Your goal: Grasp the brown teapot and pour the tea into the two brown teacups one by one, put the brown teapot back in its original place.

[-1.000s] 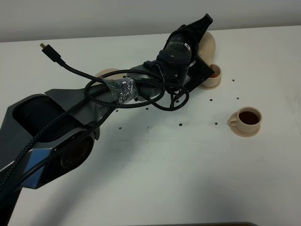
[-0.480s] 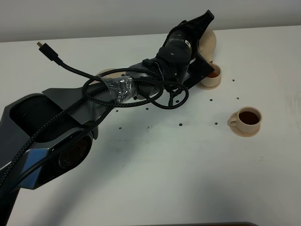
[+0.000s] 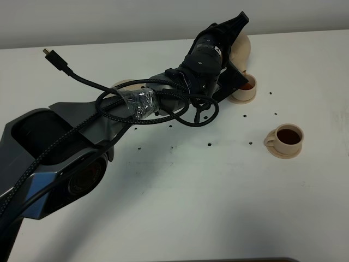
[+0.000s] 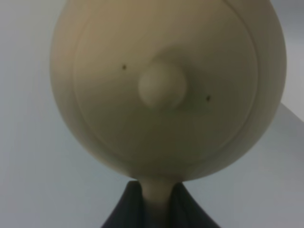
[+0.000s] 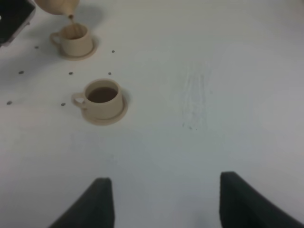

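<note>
Pouring into the teacup (image 3: 245,87) near the far edge of the table (image 3: 191,207), my left hand (image 4: 156,202) clamped on the brown teapot (image 3: 244,50), spout tipped over it; other teacup (image 3: 287,139) looks full. Returning it to the saucer (image 3: 122,85) remains.

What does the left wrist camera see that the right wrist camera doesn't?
Only the left wrist view: the brown teapot close up, with its lid knob and its handle pinched between the shut left jaws.
Only the right wrist view: the teacup full of dark tea, the teacup under the spout, and the open right jaws holding nothing.
Both: the teapot, though the right wrist view catches just its spout end, and the white table.
</note>
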### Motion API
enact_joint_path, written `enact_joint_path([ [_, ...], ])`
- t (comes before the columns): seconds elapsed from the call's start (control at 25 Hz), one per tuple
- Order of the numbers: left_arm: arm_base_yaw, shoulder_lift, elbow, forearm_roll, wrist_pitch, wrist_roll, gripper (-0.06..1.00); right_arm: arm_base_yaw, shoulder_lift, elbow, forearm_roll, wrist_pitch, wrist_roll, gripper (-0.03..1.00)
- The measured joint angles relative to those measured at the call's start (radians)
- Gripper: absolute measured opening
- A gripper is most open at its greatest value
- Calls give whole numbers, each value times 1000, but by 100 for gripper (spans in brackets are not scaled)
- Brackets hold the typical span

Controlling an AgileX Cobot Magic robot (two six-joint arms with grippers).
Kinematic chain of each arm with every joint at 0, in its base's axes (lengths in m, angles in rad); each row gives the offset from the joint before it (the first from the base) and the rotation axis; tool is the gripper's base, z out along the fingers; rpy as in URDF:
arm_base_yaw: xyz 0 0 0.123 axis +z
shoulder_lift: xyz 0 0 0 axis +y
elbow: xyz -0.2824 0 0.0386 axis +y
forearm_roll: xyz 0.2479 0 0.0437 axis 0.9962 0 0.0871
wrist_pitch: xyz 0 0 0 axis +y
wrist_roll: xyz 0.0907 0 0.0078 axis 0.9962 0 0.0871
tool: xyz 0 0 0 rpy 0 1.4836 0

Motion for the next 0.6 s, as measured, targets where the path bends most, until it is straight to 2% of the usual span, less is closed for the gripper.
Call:
enact_joint_path([
  [0.6,0,0,0,52,-4,-1,13,0,0,0,0,0,0,48],
])
